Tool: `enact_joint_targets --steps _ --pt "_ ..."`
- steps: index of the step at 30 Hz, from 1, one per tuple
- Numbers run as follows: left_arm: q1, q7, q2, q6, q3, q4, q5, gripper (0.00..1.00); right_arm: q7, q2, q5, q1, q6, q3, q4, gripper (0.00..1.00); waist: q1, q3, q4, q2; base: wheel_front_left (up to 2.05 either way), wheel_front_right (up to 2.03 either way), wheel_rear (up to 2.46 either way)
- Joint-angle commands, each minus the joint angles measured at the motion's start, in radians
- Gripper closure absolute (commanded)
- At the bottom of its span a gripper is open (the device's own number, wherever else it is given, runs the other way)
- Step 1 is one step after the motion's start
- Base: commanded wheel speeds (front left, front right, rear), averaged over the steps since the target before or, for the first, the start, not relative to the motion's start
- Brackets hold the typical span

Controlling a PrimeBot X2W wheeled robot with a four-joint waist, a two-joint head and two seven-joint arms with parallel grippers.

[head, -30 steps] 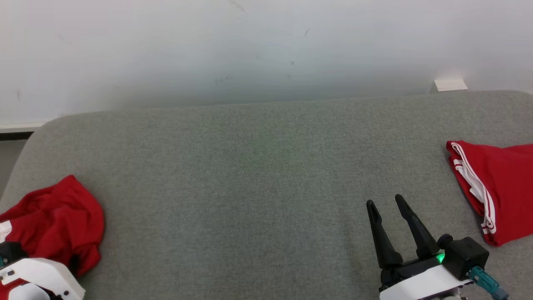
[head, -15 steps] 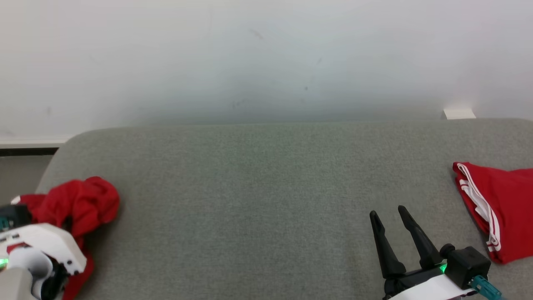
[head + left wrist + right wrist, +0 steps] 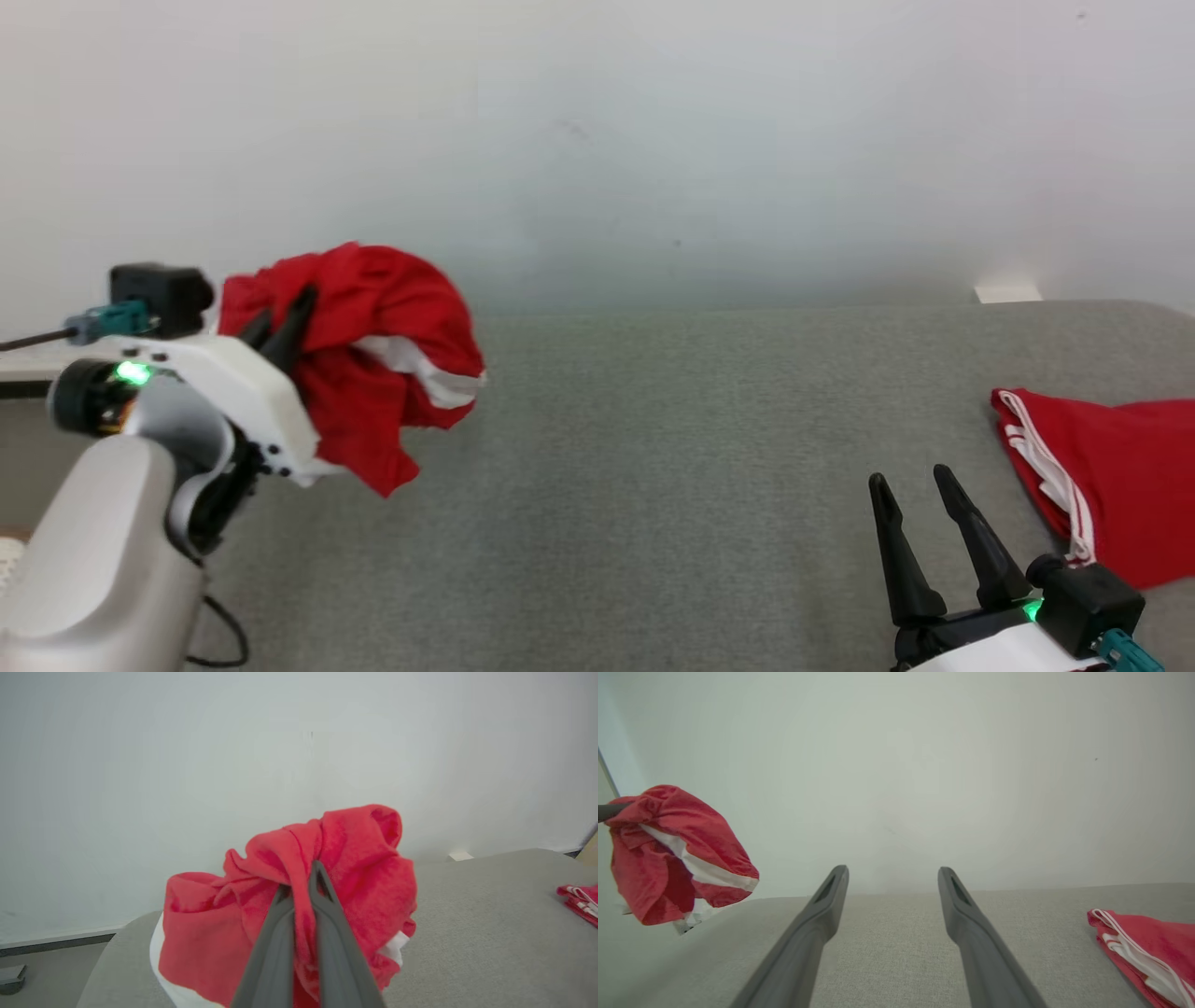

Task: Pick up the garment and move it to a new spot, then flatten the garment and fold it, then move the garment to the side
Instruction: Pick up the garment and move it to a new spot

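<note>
Dark fingers of the right gripper (image 3: 910,478) stand spread and empty at lower right. At mid-left, the left gripper (image 3: 280,322) has pinched shut on the garment (image 3: 373,317) and raised it off the grey cushion (image 3: 653,448), so the pick-up looks done and the carry begun. It hangs bunched, red with a white band, against the wall (image 3: 653,140).

Head high, wrists low; garment (image 3: 373,299) shared
</note>
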Motion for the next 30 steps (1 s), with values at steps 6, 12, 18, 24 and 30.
enact_joint_targets --steps 6,12,18,24,30 --pt "0.061 0.041 -0.052 0.021 -0.042 -0.177 -0.016 1.00 0.001 -0.013 0.003 -0.001 -0.002 -0.004 -0.003 0.00 0.0000 -0.005 -0.110 0.0000 0.00 0.00 0.00" --pt "0.133 0.015 -0.095 0.038 -0.083 -0.218 -0.006 1.00 0.001 -0.013 0.015 -0.001 -0.002 0.002 -0.005 0.00 0.0000 0.009 -0.180 0.0000 0.00 0.00 0.00" --pt "0.226 -0.048 -0.157 0.040 -0.137 -0.148 -0.007 1.00 0.001 -0.018 0.022 -0.001 -0.002 0.010 0.000 0.00 0.0000 0.023 -0.243 0.0000 0.00 0.00 0.00" --pt "0.263 -0.114 -0.218 0.023 -0.201 0.032 -0.006 1.00 0.001 -0.031 0.014 -0.005 -0.002 0.017 0.010 0.00 0.0000 0.033 -0.256 0.0000 0.00 0.00 0.00" --pt "0.216 -0.200 -0.267 0.010 -0.240 0.154 -0.010 0.00 0.001 -0.026 0.012 -0.010 -0.002 0.020 0.018 0.00 0.0000 0.030 -0.223 0.0000 0.00 0.00 0.00"
